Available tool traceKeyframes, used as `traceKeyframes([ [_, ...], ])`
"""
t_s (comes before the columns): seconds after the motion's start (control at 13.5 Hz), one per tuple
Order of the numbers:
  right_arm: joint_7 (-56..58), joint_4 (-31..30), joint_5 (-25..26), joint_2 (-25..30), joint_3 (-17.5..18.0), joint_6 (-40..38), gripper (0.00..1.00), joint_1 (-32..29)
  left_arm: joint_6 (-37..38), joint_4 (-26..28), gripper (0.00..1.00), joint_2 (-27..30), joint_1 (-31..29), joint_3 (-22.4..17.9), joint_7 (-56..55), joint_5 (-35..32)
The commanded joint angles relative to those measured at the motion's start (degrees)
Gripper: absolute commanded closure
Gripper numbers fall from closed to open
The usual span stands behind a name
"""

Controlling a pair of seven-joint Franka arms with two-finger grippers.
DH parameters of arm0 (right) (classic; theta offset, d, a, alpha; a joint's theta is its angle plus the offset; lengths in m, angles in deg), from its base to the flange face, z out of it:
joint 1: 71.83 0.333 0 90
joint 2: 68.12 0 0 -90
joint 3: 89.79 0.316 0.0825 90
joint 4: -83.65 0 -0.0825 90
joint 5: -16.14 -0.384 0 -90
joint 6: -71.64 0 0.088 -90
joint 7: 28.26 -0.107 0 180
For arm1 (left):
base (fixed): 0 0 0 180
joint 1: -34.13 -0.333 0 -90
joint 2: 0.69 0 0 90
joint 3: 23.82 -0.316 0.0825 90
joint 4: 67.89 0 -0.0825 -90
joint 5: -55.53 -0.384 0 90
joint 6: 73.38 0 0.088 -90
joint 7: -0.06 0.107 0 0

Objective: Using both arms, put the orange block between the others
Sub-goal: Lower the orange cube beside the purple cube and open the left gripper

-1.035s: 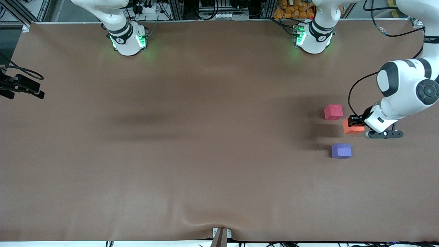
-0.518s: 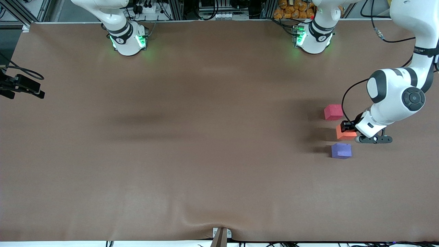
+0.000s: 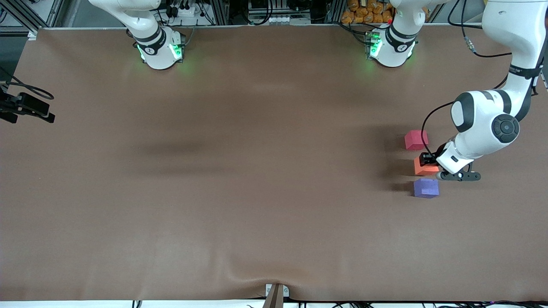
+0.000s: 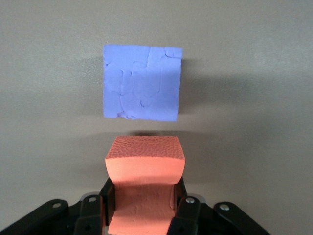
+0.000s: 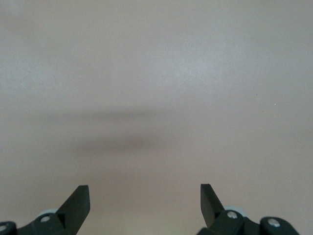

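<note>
My left gripper (image 4: pixel 142 215) is clamped on the orange block (image 4: pixel 144 188) — soft, light foam, visibly pinched at its flat sides — over the gap between the pink-red cube (image 3: pixel 416 140) and the purple cube (image 3: pixel 426 188), while the right gripper (image 5: pixel 144 200) waits, fingers spread wide.

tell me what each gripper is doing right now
left gripper: shut on the orange block, over the gap between the other cubes.
right gripper: open, holding nothing.

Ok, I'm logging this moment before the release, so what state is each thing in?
Orange block: gripped, squeezed, in the gap between the other two cubes.
Pink-red cube: resting on the table, untouched.
Purple cube: resting on the table, untouched.
Left gripper: shut on the orange block.
Right gripper: open, empty, over bare table; that arm waits.
</note>
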Motion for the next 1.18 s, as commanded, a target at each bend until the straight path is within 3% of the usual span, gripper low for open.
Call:
traceKeyframes([
  [0.0, 0.08, 0.71, 0.24, -0.08, 0.42, -0.19, 0.00, -0.96, -1.63, 0.28, 0.72, -0.65, -0.26, 0.28, 0.07, -0.73],
  [0.44, 0.08, 0.80, 0.15, -0.08, 0.42, -0.01, 0.00, -0.87, -4.35, 0.45, 0.71, -2.85, -0.35, 0.28, 0.07, -0.73],
  [0.67, 0.08, 0.80, 0.15, -0.08, 0.42, 0.07, 0.00, -0.87, -4.62, 0.98, 0.63, -3.20, -0.35, 0.28, -0.11, -0.55],
  [0.74, 0.08, 0.80, 0.15, -0.08, 0.42, -0.01, 0.00, -0.87, -4.62, 0.98, 0.58, -3.29, -0.35, 0.37, -0.19, -0.55],
  [0.81, 0.08, 0.80, 0.15, -0.08, 0.42, -0.01, 0.00, -0.87, -4.62, 1.07, 0.47, -3.20, -0.35, 0.28, -0.20, -0.55],
  [0.96, 0.08, 0.80, 0.15, -0.08, 0.42, 0.07, 0.00, -0.87, -4.62, 0.98, 0.00, -3.20, -0.35, 0.28, -0.37, -0.55],
  [1.11, 0.08, 0.80, 0.15, -0.08, 0.42, 0.16, 0.00, -0.87, -4.10, 0.54, 0.00, -2.68, 0.00, 0.37, -0.72, -0.55],
])
